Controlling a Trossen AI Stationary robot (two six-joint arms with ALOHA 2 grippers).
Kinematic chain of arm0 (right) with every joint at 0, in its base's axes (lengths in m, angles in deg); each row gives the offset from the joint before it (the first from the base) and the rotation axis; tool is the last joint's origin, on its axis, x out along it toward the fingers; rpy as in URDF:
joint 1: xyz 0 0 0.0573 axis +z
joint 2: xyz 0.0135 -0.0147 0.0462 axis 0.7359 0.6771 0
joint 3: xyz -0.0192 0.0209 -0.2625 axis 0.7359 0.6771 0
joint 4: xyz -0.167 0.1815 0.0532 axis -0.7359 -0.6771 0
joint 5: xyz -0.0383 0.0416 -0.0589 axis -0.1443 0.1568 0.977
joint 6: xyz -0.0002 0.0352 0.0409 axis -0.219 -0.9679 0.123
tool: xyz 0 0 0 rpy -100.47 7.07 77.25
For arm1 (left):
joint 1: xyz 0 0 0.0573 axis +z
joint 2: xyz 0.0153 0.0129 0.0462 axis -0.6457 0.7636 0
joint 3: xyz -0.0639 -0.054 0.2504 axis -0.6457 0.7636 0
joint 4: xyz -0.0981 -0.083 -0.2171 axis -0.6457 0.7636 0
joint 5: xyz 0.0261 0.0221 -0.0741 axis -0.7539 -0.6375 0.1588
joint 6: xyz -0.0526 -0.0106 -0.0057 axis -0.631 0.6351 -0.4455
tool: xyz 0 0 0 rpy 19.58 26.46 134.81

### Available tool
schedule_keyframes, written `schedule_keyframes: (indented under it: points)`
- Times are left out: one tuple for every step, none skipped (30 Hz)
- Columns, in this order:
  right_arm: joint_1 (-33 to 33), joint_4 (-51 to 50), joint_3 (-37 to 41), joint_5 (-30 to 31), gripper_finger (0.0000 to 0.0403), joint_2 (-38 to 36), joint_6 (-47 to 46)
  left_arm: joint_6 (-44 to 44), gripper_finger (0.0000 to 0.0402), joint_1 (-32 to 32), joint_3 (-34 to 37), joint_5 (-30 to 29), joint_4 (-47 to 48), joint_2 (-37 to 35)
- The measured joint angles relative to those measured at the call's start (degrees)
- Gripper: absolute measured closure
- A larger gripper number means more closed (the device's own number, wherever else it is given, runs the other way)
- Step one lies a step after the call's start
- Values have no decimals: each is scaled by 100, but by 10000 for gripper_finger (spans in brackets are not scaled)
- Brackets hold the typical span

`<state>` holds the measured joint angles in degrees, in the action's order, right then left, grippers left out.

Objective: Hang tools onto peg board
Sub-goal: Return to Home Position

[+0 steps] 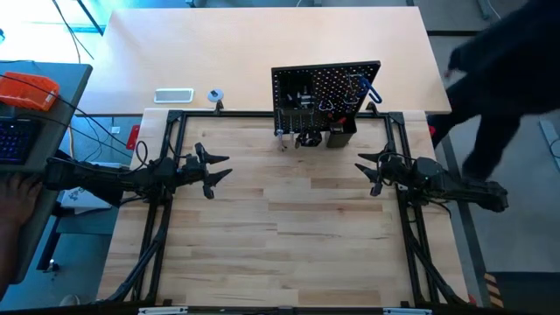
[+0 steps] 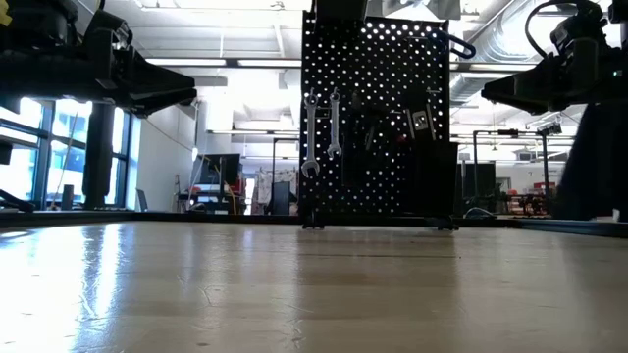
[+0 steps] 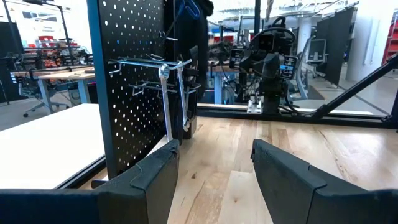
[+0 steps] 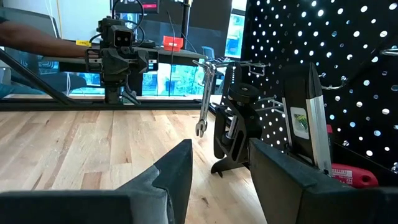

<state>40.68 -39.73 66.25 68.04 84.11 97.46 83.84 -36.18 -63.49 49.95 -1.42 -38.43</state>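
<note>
The peg board point(image 1: 325, 96) stands upright at the middle of the table's far side. Tools hang on hooks on its front: two silver wrenches point(image 2: 312, 137), a black clamp point(image 4: 233, 130), a blue-handled tool point(image 1: 366, 87) and a red handle point(image 4: 351, 176) beside the small black bin point(image 4: 301, 118). My left gripper point(image 1: 219, 169) waits level above the table's left part, open and empty point(image 3: 214, 165). My right gripper point(image 1: 367, 168) waits level above the right part, open and empty point(image 4: 221, 165). Both stand nearer than the board and face each other.
A white flat rectangle point(image 1: 173, 94) and a small tape roll point(image 1: 215, 95) lie on the pale table beyond the black frame rail point(image 1: 245, 114). A person in dark clothes point(image 1: 507, 87) stands at the far right; a hand point(image 1: 17, 197) shows at the left edge.
</note>
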Motion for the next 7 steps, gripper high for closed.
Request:
schedule_keyframes:
  points:
    - [0,0,0,0,251,0,0,0,204,1,0,1,0,1]
    - [0,0,0,2,251,1,-4,0,204,1,0,0,2,-1]
    - [0,0,0,0,251,0,-12,0,204,1,0,0,1,0]
    - [0,0,0,0,251,0,-22,0,204,1,0,2,0,1]
    - [-1,0,0,1,251,0,-19,0,204,1,0,2,2,1]
    - [-2,0,0,1,251,1,-1,0,204,1,0,0,0,1]
    - [-2,0,0,0,251,1,0,0,204,-1,0,0,0,0]
